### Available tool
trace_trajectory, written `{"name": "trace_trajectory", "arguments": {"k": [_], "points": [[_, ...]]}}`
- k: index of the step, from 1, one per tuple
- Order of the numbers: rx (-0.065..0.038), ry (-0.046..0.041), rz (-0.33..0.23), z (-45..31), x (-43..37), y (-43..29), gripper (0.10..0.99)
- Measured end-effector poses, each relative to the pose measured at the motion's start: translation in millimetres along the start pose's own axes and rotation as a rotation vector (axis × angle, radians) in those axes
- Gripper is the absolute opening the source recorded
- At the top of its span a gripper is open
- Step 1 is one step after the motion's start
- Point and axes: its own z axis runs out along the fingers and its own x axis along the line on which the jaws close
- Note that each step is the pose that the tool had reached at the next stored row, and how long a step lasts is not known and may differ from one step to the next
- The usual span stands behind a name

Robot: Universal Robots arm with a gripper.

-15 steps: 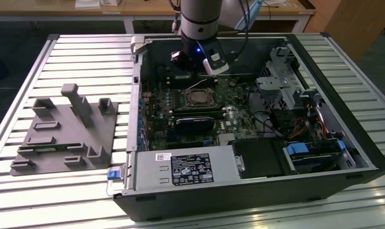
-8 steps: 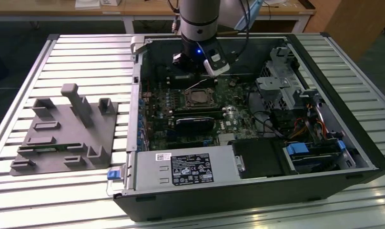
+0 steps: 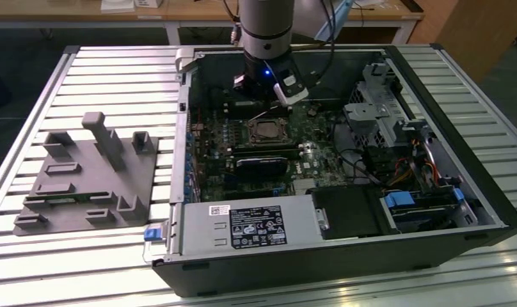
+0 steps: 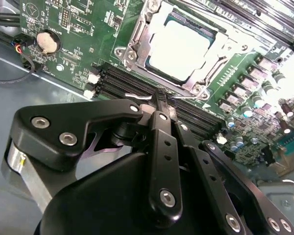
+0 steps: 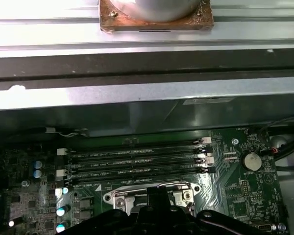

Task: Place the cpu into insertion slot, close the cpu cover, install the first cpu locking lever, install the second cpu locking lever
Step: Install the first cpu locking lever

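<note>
The cpu lies flat in the insertion slot on the green motherboard, its pale top showing. The cpu cover is down over it, a silvery frame around the chip. My gripper hangs just beside the socket edge that faces the memory slots. Its black fingers are shut together, and their tip meets a thin silvery locking lever. In the exterior view the gripper stands low inside the open case, right behind the socket. The first wrist view has the socket rim just past the gripper's black body.
Black memory slots run along the socket next to the case wall. A coin battery sits on the board. The power supply and drive cage crowd the case. On the slatted table's left lies a grey fixture plate.
</note>
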Motion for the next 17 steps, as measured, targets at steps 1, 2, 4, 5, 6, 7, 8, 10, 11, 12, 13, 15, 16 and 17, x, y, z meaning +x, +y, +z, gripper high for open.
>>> {"name": "trace_trajectory", "arguments": {"k": [1, 2, 4, 5, 6, 7, 8, 10, 11, 12, 13, 15, 16, 17], "points": [[0.0, -0.0027, 0.0, 0.9, 0.1, -0.2, 0.106], [0.0, -0.0055, 0.0, 1.8, 0.2, -0.4, 0.106], [-0.002, -0.0213, -0.003, 6.7, 0.6, -1.0, 0.106], [-0.002, -0.0219, -0.003, 7.6, 0.8, -0.3, 0.106], [-0.002, -0.0224, -0.004, 8.5, 0.9, 0.6, 0.106], [-0.002, -0.0228, -0.004, 9.3, 1.1, 1.6, 0.106], [-0.002, -0.0228, -0.004, 10.1, 1.3, 2.8, 0.106], [-0.002, -0.0229, -0.004, 11.9, 1.7, 5.2, 0.106], [-0.001, -0.0229, -0.004, 12.9, 1.9, 6.1, 0.106], [0.0, -0.0231, -0.004, 14.0, 2.0, 6.8, 0.106], [0.0, -0.0235, -0.004, 15.1, 2.2, 7.1, 0.106], [0.001, -0.0253, -0.004, 17.5, 2.4, 7.3, 0.106], [0.001, -0.0266, -0.005, 18.6, 2.5, 7.3, 0.106], [0.001, -0.0282, -0.005, 19.6, 2.6, 7.4, 0.106]]}}
